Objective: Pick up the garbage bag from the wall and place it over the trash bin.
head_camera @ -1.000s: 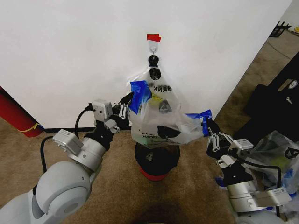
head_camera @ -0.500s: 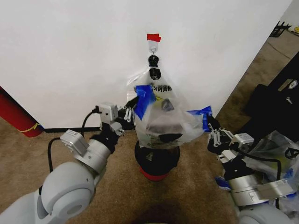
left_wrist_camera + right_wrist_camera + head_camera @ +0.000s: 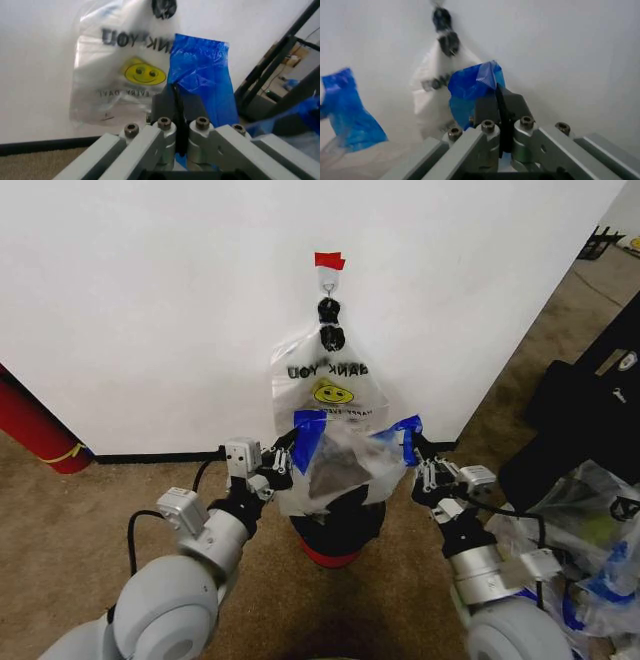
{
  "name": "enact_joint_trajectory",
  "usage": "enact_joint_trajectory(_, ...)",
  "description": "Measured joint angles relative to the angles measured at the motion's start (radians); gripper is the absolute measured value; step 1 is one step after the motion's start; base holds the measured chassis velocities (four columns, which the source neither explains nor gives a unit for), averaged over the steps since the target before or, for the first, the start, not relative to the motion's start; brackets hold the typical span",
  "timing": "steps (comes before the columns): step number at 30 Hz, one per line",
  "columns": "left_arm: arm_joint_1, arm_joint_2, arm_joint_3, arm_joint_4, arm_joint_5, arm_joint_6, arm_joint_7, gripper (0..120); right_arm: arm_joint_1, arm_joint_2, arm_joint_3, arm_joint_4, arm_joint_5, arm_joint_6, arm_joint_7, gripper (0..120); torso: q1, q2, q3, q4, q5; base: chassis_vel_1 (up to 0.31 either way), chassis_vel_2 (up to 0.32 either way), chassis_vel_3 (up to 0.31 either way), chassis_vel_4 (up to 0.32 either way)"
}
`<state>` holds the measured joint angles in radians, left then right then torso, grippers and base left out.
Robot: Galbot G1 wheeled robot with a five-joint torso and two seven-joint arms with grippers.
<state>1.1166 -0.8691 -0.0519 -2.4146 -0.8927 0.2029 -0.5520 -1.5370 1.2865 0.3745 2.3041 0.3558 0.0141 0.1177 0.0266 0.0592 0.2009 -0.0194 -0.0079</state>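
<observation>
The garbage bag (image 3: 345, 465) hangs spread just above the trash bin (image 3: 335, 530), left pincer (image 3: 287, 460) and right pincer (image 3: 420, 468) each clamped on a blue handle. Thin plastic may slip or miss the rim, apparently close below.

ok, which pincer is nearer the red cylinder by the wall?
Left. The left pincer grips the garbage bag by its blue edge on the side toward the red cylinder; the right pincer grips the opposite edge, farther off across the trash bin.

Head view downward; wrist views wallward.
</observation>
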Motion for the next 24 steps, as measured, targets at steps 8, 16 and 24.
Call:
enact_joint_trajectory(8,0.022,-0.036,0.038,0.042,0.056,-0.034,-0.002,0,-0.002,0.030,0.007,-0.061,-0.027,0.036,0.027,0,0.000,0.000,0.000,0.0001,-0.0001,0.000,0.000,0.000,0.000)
enact_joint_trajectory(16,-0.032,-0.027,0.029,0.005,0.045,-0.057,0.007,0,0.020,0.017,0.021,0.051,0.020,0.011,0.037,0,0.000,0.000,0.000,0.0000,-0.0002,0.000,0.000,0.000,0.000)
enact_joint_trajectory(24,-0.047,0.003,-0.013,-0.067,0.004,-0.052,0.015,0,0.030,-0.029,0.028,0.167,0.123,-0.044,-0.001,0,0.000,0.000,0.000,0.0001,-0.0001,0.000,0.000,0.000,0.000)
